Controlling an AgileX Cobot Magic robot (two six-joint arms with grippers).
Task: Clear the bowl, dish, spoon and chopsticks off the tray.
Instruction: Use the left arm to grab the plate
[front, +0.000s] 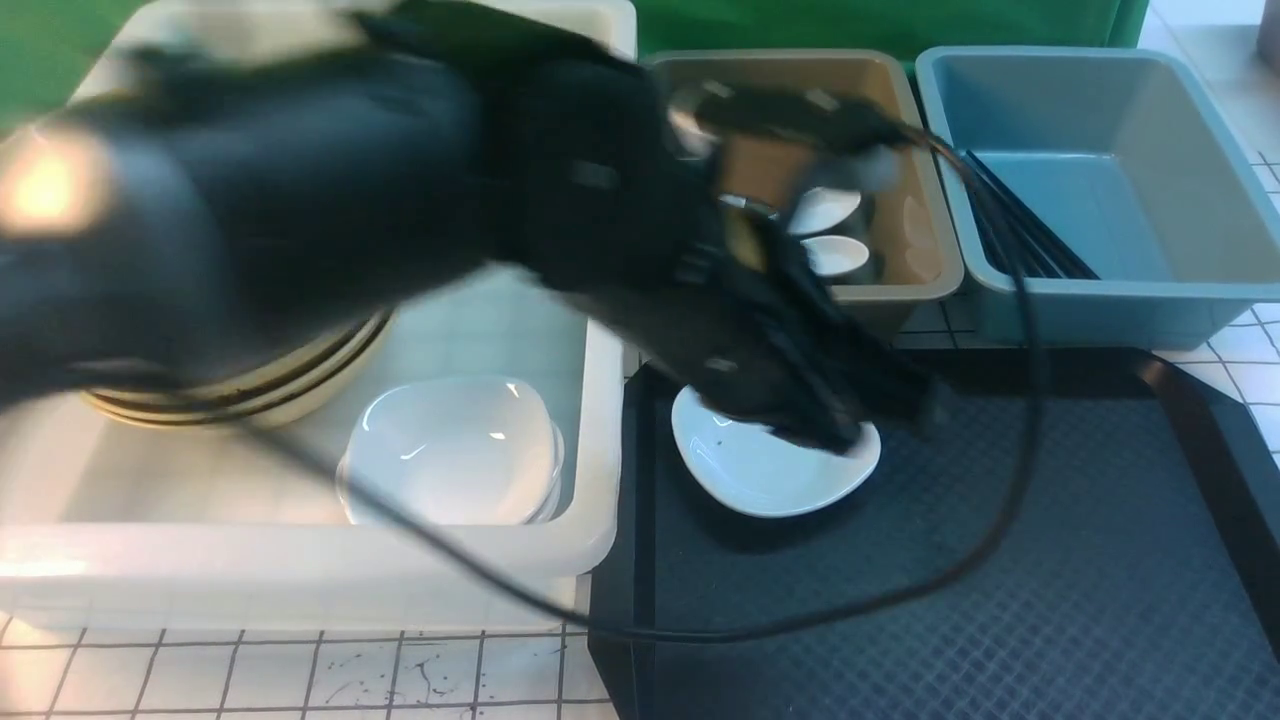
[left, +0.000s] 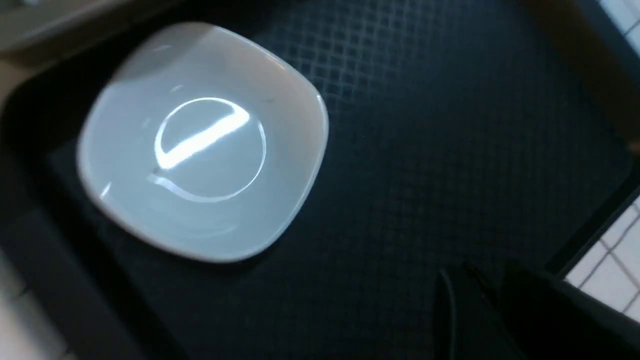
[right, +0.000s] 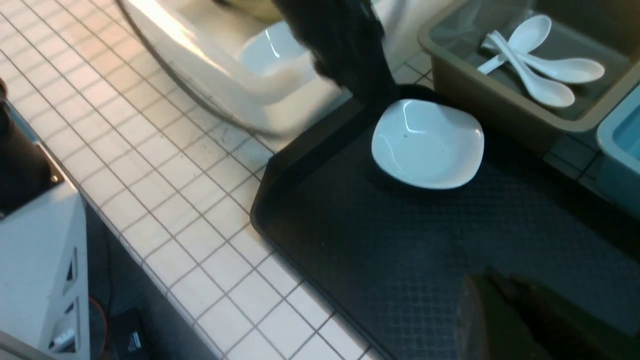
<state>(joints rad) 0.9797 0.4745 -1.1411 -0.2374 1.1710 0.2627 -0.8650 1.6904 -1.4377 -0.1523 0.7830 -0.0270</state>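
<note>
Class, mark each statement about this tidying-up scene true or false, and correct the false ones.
1. A white dish lies on the black tray. True.
2. The chopsticks lie on the tray. False: the chopsticks are in the blue tub.
3. White spoons lie in the brown tub. True.
4. The tan bowls are stacked in the blue tub. False: they sit in the white tub.

Dishwashing station, sorting tubs (front: 1100, 312) (tiled counter (right: 165, 175))
</note>
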